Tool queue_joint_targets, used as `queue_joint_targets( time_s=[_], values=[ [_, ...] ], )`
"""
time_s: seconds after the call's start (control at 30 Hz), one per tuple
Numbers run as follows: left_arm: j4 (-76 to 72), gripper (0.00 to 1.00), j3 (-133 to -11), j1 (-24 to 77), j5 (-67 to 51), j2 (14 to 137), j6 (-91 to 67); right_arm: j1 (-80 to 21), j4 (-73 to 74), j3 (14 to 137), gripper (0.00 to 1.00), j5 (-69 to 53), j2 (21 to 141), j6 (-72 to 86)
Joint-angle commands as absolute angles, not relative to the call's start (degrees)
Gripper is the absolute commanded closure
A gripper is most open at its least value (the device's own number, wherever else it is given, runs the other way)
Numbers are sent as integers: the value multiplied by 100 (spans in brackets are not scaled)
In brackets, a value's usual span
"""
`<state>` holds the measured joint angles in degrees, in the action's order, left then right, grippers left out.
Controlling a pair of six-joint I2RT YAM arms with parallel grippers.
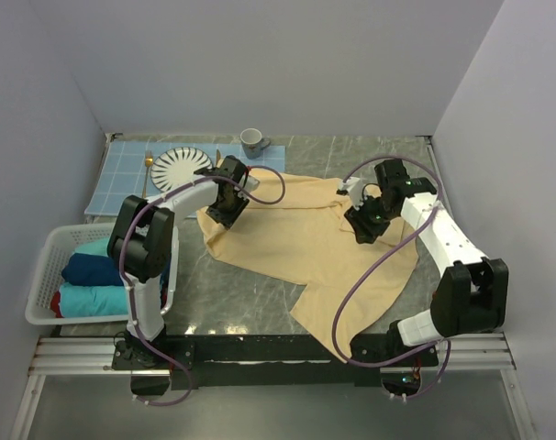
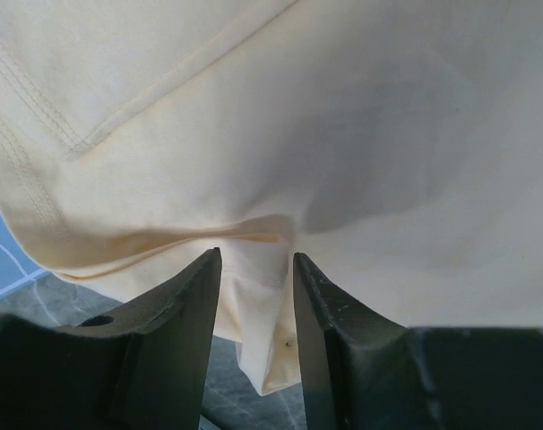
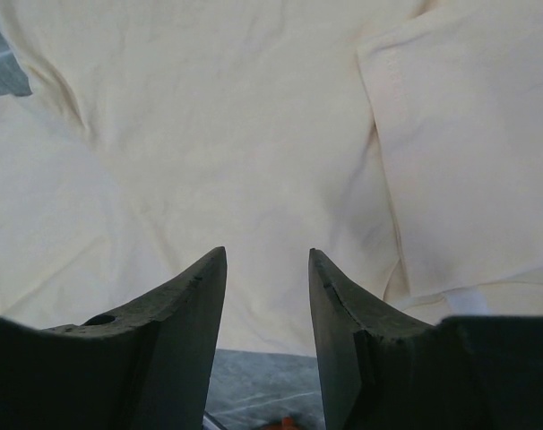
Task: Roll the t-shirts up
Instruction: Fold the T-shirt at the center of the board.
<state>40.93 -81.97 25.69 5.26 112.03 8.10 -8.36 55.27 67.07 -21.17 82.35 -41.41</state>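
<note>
One large pale yellow-cream t-shirt [image 1: 296, 238] lies spread over the middle of the table, with one part trailing toward the near edge. My left gripper [image 1: 225, 203] is at the shirt's far left corner. In the left wrist view the left gripper [image 2: 256, 255] is closing on a bunched fold of the t-shirt [image 2: 343, 134], and a cloth corner hangs down between the fingers above the table. My right gripper [image 1: 361, 227] is at the shirt's right side. In the right wrist view the right gripper [image 3: 267, 253] is open and empty, its tips over the edge of the t-shirt [image 3: 236, 134].
A white basket [image 1: 39, 275] at the left holds rolled blue, teal and red cloths [image 1: 94, 270]. At the back left a blue checked mat [image 1: 122, 174] carries a striped plate [image 1: 182, 165]. A grey mug [image 1: 253, 140] stands behind the shirt. Walls close in on three sides.
</note>
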Motion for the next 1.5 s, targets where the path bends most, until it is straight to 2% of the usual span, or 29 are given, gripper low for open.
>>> queue_joint_targets(
  time_s=[0.0, 0.5, 0.8, 0.9, 1.0, 1.03, 1.3, 1.47],
  values=[
    [4149, 57, -8447, 2601, 527, 11119, 765, -844, 5432, 6882, 50, -2259, 8385, -4034],
    [4113, 61, -8218, 2628, 483, 11276, 826, -844, 5423, 6961, 50, -2241, 8490, -4254],
    [4122, 68, -8306, 2654, 501, 11356, 896, -852, 5362, 6671, 50, -2206, 8139, -4210],
    [4122, 75, -8271, 2663, 510, 11320, 949, -844, 5317, 6566, 50, -2197, 8016, -4149],
    [4148, 97, -8314, 2663, 527, 11303, 993, -844, 5335, 6557, 50, -2197, 7954, -4096],
    [4166, 99, -8349, 2663, 519, 11277, 1011, -852, 5335, 6565, 50, -2197, 7919, -4096],
    [4219, 99, -8244, 2417, 729, 10530, 1081, -905, 5397, 6416, 53, -2180, 7524, -5077],
    [4192, 99, -7928, 2058, 791, 9941, 1090, -1396, 5028, 5749, 53, -2031, 6751, -6115]
  ],
)
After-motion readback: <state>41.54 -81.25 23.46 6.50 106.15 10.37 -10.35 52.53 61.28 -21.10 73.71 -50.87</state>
